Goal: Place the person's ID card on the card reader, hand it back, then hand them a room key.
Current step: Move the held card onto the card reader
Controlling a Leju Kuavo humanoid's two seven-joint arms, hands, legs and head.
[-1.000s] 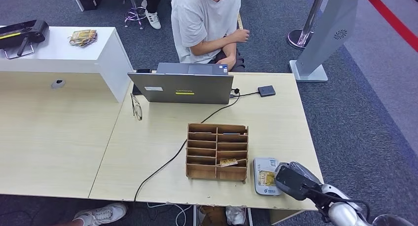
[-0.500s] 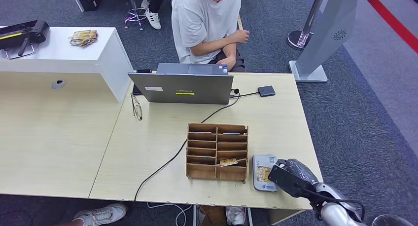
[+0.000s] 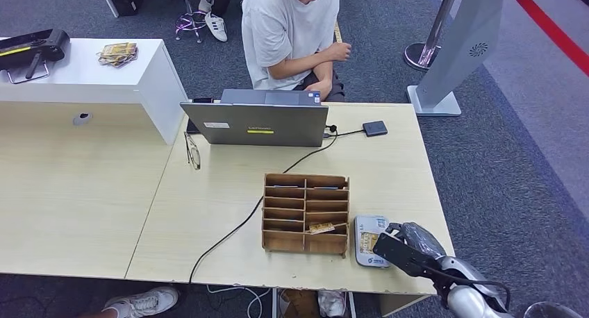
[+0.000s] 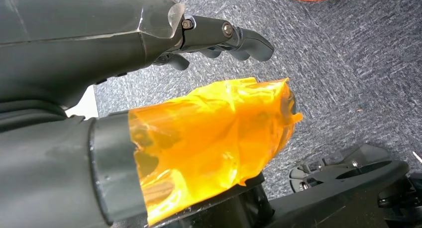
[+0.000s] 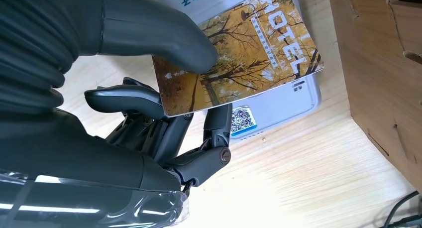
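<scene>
Pinched card (image 5: 239, 54) in right hand (image 5: 164, 103) over card reader (image 3: 369, 240) near table's (image 3: 389, 172) front edge, wooden organizer (image 3: 305, 213) just beside; left hand (image 4: 199, 39) empty, fingers loosely extended.

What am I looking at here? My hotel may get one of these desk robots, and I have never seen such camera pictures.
This is a two-armed humanoid robot standing at a pale wooden desk. The wide picture is taken from its head, looking down; a person in a white T-shirt sits opposite, behind a grey laptop. On the desk also stand a brown wooden slotted card rack and a flat grey-white card reader.

The other two pictures come from cameras at the wrists. The right one shows the dark right hand pinching a yellow autumn-tree card printed HOTEL between thumb and fingers, over the reader. The left one shows the left hand, empty, hanging above grey carpet, its thumb wrapped in orange tape.
</scene>
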